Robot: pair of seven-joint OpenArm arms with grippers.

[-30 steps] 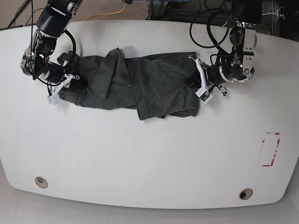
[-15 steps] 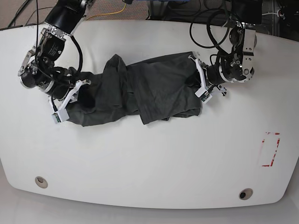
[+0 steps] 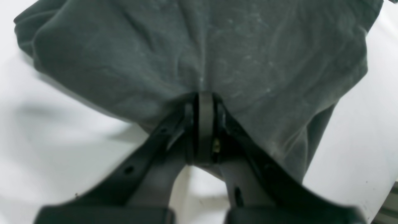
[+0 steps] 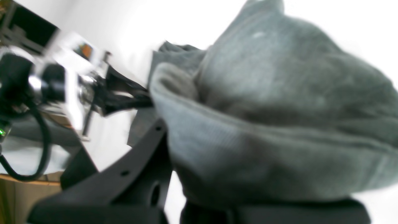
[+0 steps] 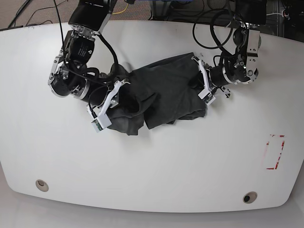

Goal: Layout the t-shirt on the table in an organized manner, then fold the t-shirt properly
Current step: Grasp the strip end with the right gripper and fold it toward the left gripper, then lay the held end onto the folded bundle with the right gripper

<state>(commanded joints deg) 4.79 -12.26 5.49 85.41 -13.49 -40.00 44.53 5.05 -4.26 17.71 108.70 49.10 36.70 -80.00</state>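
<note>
base view: one t-shirt (image 5: 161,90), two grippers' fingers (image 5: 205,84) clamping it.

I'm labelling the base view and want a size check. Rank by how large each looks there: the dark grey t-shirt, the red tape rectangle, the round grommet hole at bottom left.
1. Dark charcoal-grey t-shirt, by far the largest.
2. Red tape rectangle.
3. Round grommet hole, smallest.

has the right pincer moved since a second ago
Yes. In the base view the right pincer has carried its end of the t-shirt rightward and down, away from the table's left edge toward the left pincer.
</note>
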